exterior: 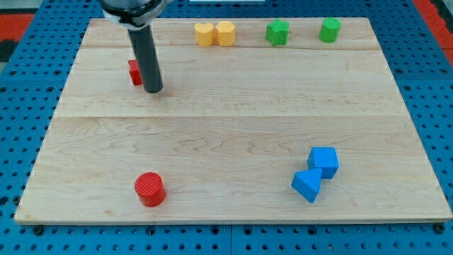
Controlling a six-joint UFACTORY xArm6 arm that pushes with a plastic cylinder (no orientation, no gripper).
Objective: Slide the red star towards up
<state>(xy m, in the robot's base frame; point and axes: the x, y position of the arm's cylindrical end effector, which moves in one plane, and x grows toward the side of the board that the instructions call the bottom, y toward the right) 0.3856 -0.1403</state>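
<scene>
1 red star, mostly hidden, touches my tip; the tool holds nothing.

Desk: pale wooden board on a blue pegboard base. Along the view's top edge: yellow heart touching a yellow block on its right; green star apart, further right; green cylinder well apart beyond it. View's bottom left: red cylinder, upright, alone. View's bottom right: blue cube touching a blue wedge just below and left of it
</scene>
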